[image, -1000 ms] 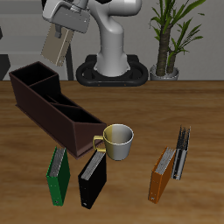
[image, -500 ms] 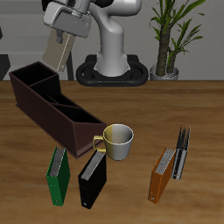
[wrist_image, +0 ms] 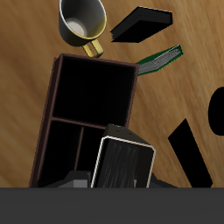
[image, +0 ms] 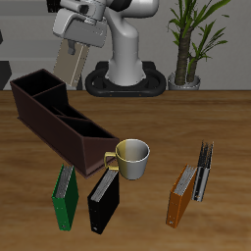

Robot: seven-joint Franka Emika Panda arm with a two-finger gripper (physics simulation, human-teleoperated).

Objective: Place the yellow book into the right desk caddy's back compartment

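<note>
My gripper [image: 75,41] is clamped on the yellow book [image: 69,62], which hangs tilted below my fingers in the air, its lower end just above the back end of the right desk caddy [image: 61,125]. From my wrist camera, the book [wrist_image: 123,163] shows its dark spine and pale page edges close in front of me, over the caddy's [wrist_image: 91,118] compartments; I cannot tell whether it already touches a wall.

Sweeping across the table from there: the long dark brown caddy runs away beneath me, slanting toward the table's front edge. Beyond its near end, well below and forward of my gripper, a green book [image: 64,197] stands upright, and just beside it a black book [image: 103,199]. A pale mug [image: 132,159] with a yellow handle sits touching or nearly touching the caddy's front end. Farther out from me, an orange book [image: 180,197] stands next to a dark grey book [image: 204,172], both well apart from what I hold.
</note>
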